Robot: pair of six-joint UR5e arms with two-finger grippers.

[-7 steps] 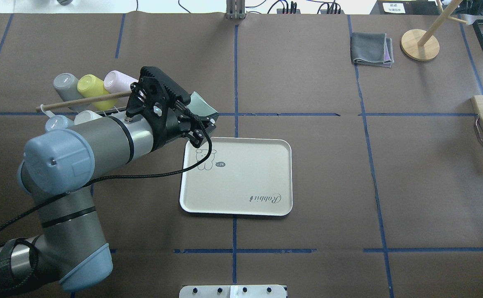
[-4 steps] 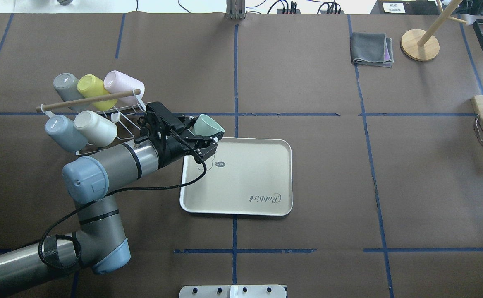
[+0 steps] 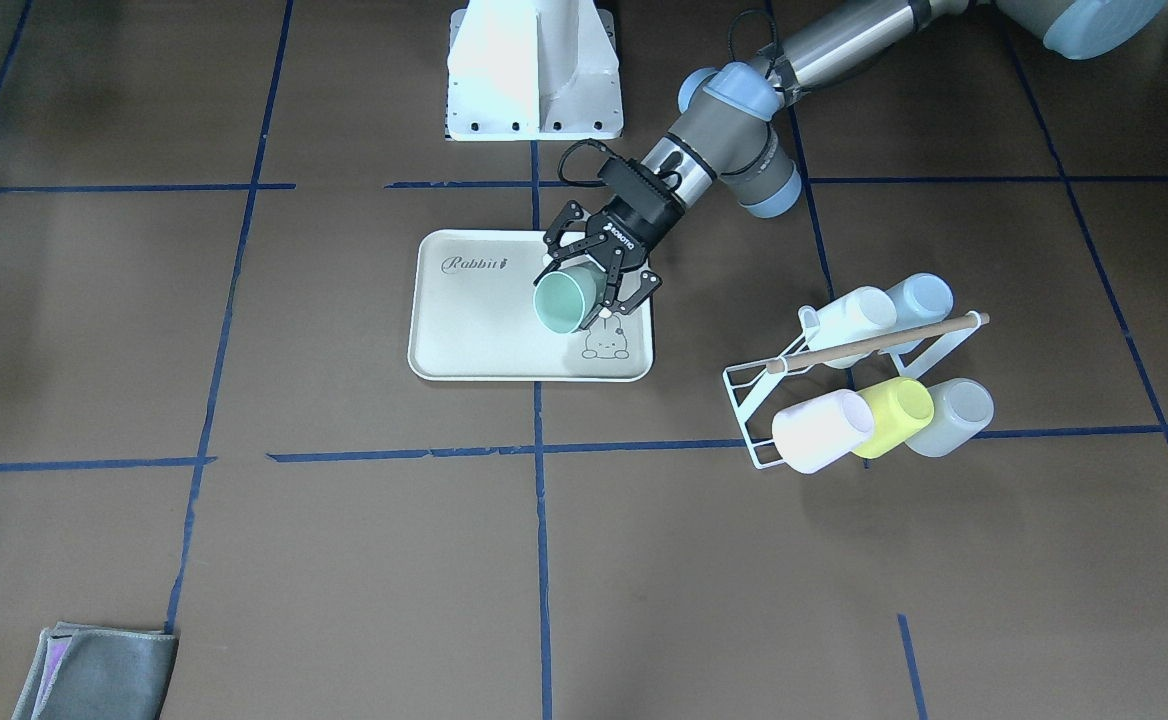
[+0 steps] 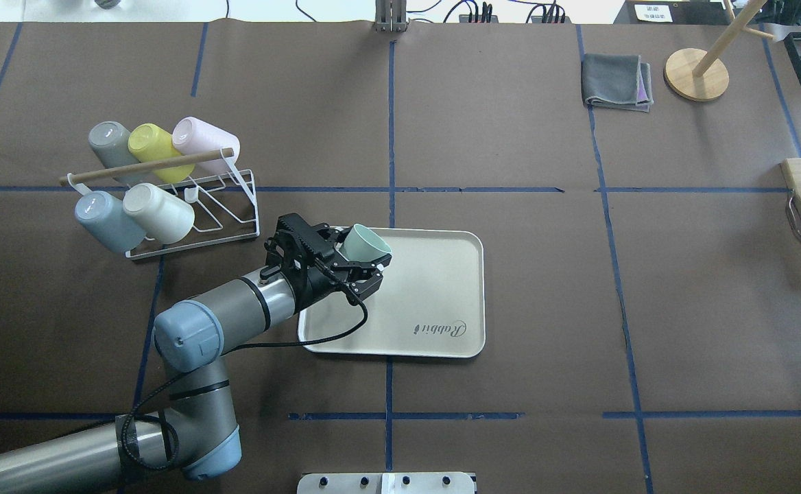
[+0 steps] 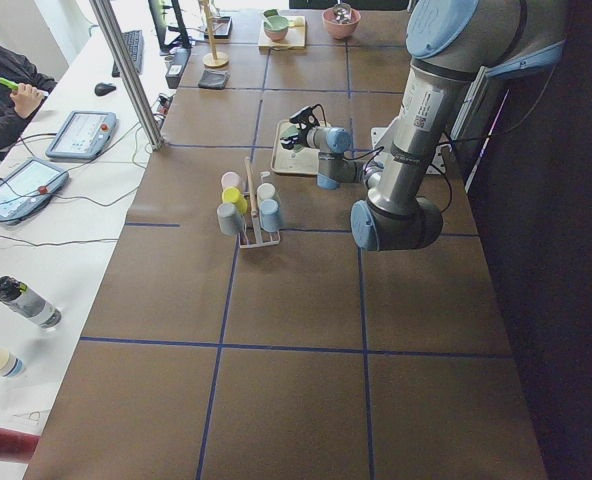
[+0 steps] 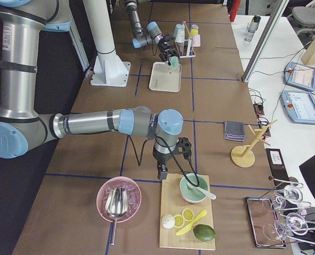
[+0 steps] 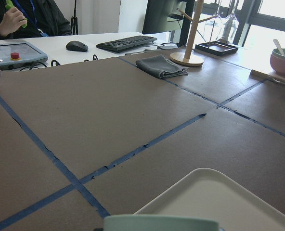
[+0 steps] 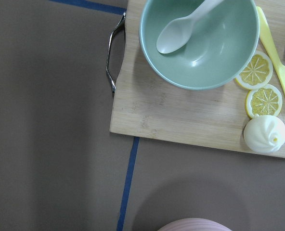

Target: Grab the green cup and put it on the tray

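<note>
Left pincer (image 3: 599, 285) pinched the green cup (image 3: 561, 301) over the bunny end of the tray (image 3: 464, 330); the cup's long axis lay tilted, mouth up and away from the robot; righting was judged necessary before release.

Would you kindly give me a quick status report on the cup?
Left tool shut on green cup, tilted over tray. Right tool: open, empty. Cup rack apart from tray.
</note>
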